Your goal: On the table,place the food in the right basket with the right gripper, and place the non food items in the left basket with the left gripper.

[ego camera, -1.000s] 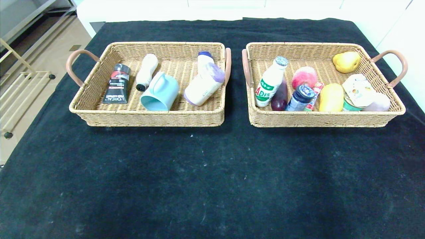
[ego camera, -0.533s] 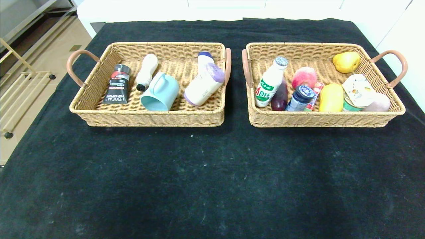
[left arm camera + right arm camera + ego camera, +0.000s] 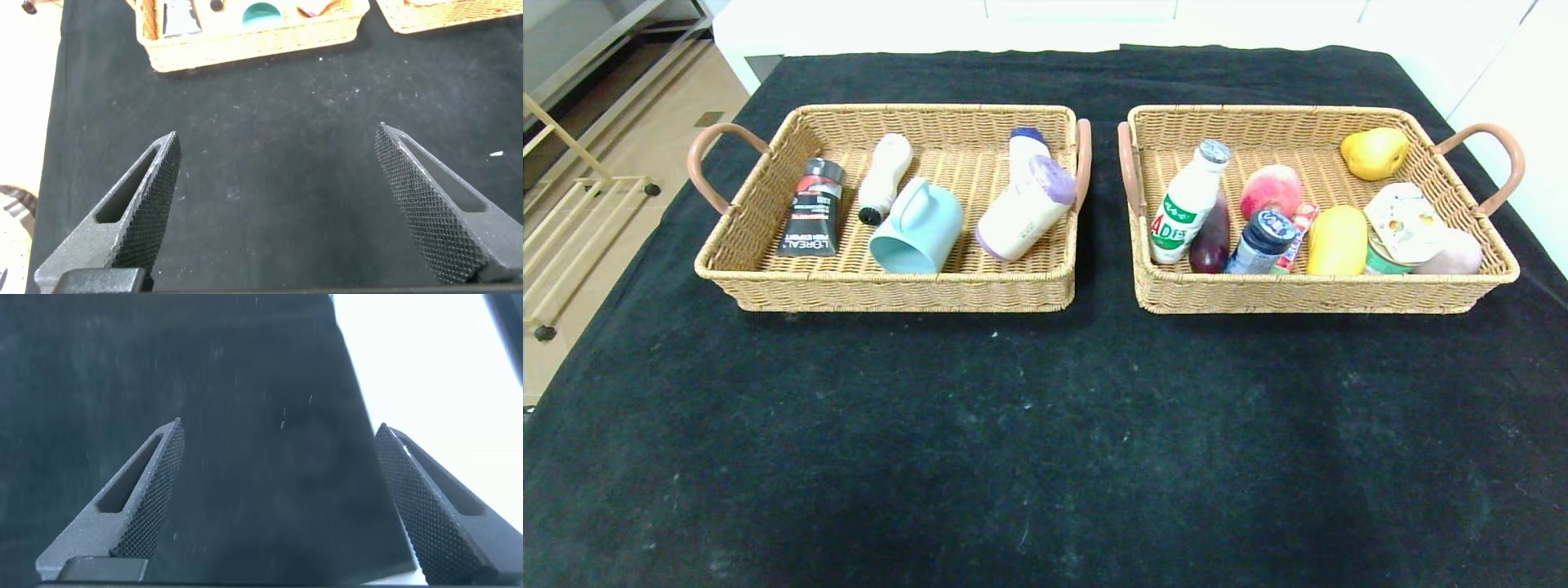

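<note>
Both grippers, left gripper (image 3: 278,208) and right gripper (image 3: 278,498), hung apart and empty over the bare worktop (image 3: 1045,441); food filled the right basket (image 3: 1307,290), non-food the left basket (image 3: 890,290), so sorting looked finished.

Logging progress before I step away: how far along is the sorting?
Looks finished. The teal mug and beige roll with purple top lie in the left wicker basket; the white milk bottle and blue-lidded jar sit in the right wicker basket. Both hands are empty and nothing is left on the black-clothed table.
</note>
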Available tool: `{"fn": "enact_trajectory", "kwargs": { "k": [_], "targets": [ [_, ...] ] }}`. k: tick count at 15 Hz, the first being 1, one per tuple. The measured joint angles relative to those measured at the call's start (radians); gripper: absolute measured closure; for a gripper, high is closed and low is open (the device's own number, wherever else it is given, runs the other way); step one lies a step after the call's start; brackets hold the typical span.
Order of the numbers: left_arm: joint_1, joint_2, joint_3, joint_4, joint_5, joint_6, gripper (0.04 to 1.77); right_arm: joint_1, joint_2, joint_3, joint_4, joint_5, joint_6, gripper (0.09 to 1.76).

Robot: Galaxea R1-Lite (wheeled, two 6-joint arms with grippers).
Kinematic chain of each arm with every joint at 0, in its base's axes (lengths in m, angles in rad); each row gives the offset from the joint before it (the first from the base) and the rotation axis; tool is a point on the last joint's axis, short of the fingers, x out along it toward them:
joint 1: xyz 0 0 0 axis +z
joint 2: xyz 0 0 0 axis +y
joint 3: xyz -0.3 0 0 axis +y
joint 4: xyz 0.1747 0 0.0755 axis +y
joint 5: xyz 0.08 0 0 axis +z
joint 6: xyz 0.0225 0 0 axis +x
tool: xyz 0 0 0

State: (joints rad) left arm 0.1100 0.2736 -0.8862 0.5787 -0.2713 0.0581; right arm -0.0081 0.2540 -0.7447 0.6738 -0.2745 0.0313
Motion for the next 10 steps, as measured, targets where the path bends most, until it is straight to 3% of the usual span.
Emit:
{"fn": "enact_trajectory", "kwargs": {
  "k": [4, 8, 10],
  "targets": [
    [-0.09, -0.023, 0.025, 0.0, 0.069, -0.001, 0.09, -0.008, -0.067, 0.055, -0.007, 0.073, 0.011, 0.15],
    [-0.108, -0.152, 0.171, -0.021, 0.024, 0.001, 0.09, 0.002, -0.182, 0.115, -0.036, 0.234, -0.021, 0.15],
    [-0.109, -0.214, 0.279, -0.096, 0.023, 0.006, 0.09, 0.004, -0.223, 0.198, -0.172, 0.255, -0.036, 0.15]
  ]
}}
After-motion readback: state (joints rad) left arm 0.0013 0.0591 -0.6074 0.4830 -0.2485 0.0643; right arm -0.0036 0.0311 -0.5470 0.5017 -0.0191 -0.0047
